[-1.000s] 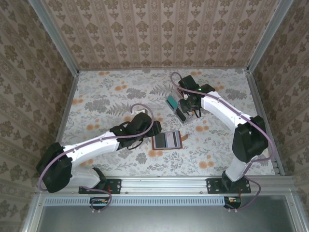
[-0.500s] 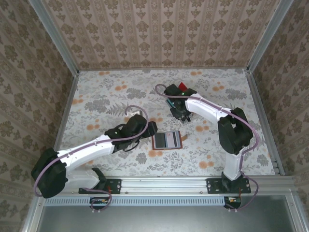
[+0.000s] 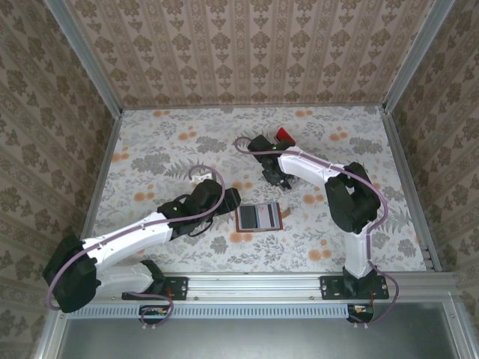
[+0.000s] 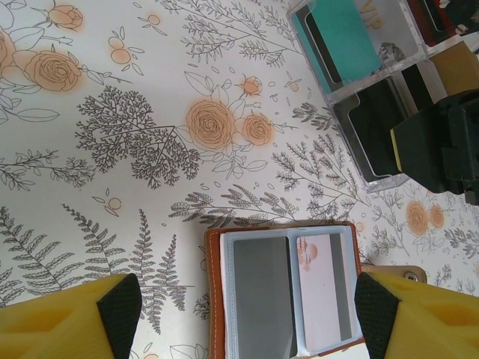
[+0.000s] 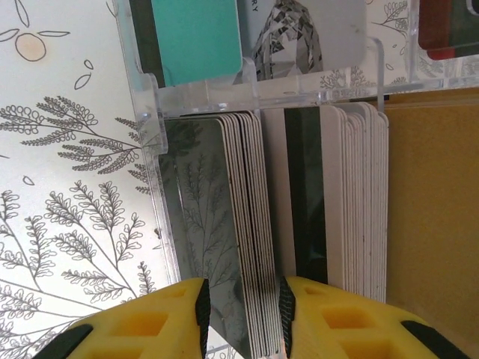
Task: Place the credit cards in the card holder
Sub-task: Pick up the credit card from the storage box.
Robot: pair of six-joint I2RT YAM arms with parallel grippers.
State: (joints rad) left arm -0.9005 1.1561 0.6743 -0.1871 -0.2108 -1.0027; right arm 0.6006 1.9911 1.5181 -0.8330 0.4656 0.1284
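The right pincer (image 5: pixel 243 318) straddles the edges of several credit cards (image 5: pixel 251 224) standing in a clear rack (image 5: pixel 146 142); whether it pinches them yet I cannot tell. It may lift a whole bunch, which could fan out and spill, or it may drag the rack. The card holder (image 4: pixel 288 288) lies open on the floral worktop (image 4: pixel 112 90), near the rack. The left pincer (image 4: pixel 247 310) hangs released over it, possibly crowding the drop.

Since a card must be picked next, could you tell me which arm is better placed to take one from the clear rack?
Right: the right end effector flanks the credit cards standing in the rack; the left end effector hovers open above the card holder.
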